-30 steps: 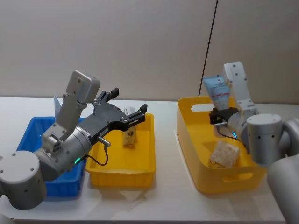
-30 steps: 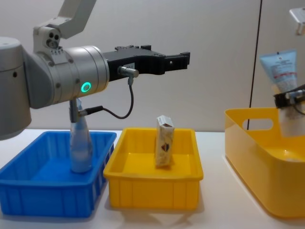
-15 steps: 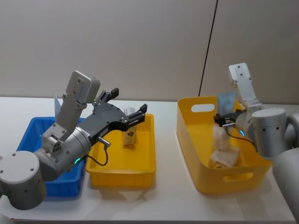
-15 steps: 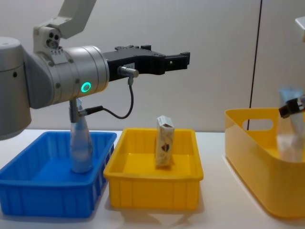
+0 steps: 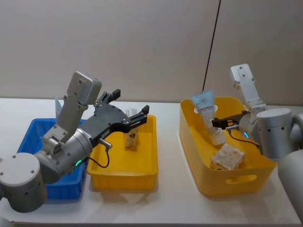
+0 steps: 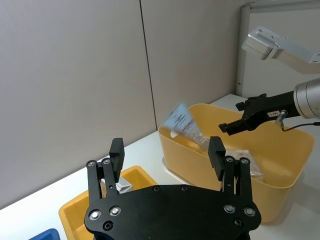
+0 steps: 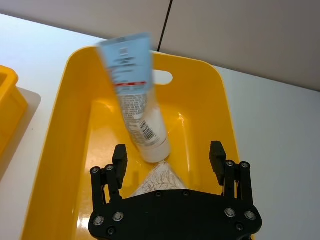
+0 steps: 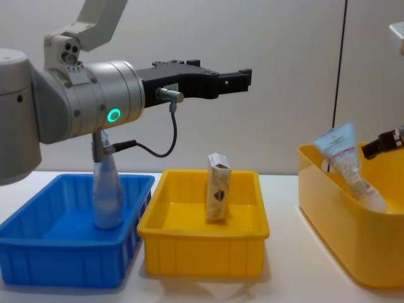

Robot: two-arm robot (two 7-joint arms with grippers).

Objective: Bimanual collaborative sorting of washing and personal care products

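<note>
Tube point(image 7: 134, 107) now tipping over loose inside the tall yellow bin point(image 5: 199, 177), right gripper point(image 7: 170, 159) hanging spread and empty above it, left gripper point(image 6: 167, 151) hovering open over the yellow tray point(image 5: 147, 176), carton point(image 8: 218, 187) standing there.

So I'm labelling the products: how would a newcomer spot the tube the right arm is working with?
Find the tall yellow tub on the robot's right. Inside it, the tube leans tilted in front of the open right pincer, crimped pale-blue end up. Its neighbour there is a beige patterned packet.
</note>
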